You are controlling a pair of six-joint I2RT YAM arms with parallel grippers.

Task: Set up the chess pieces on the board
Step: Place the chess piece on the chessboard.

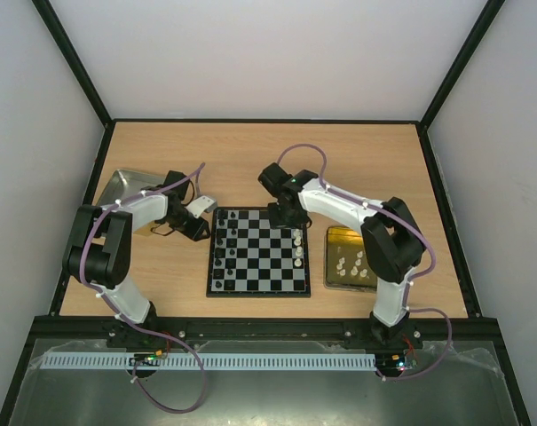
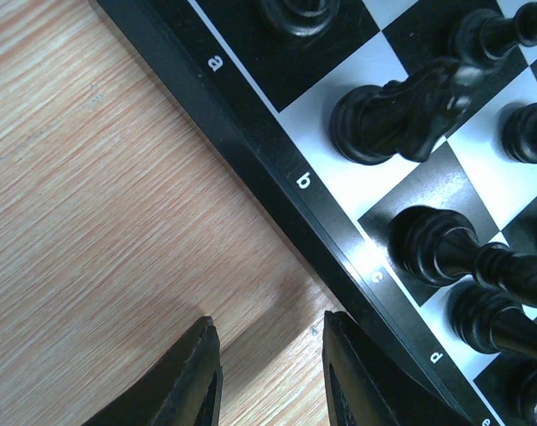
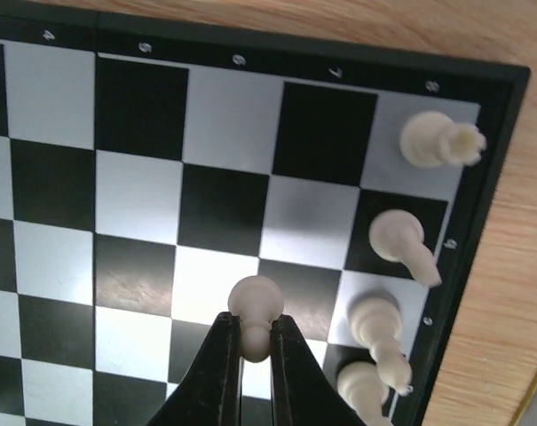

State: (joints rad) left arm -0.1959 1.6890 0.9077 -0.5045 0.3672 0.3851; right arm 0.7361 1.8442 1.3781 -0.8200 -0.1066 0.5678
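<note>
The board (image 1: 257, 291) lies mid-table, black chess pieces (image 1: 220, 253) lined along its left side and white ones (image 1: 298, 250) on its right. My right gripper (image 3: 255, 327) is shut on a white pawn (image 3: 256, 302), holding it over the squares beside the white row (image 3: 399, 240), near the board's far right corner (image 1: 286, 216). The left gripper (image 2: 270, 342) is open with nothing between its fingers, low over bare wood just left of the board's rim (image 2: 250, 133), close to the black pieces (image 2: 397, 115).
A gold tray (image 1: 343, 236) right of the board holds several loose white pieces (image 1: 355, 264). A silver tray (image 1: 122, 188) sits at the far left behind the left arm. Black frame rails border the table.
</note>
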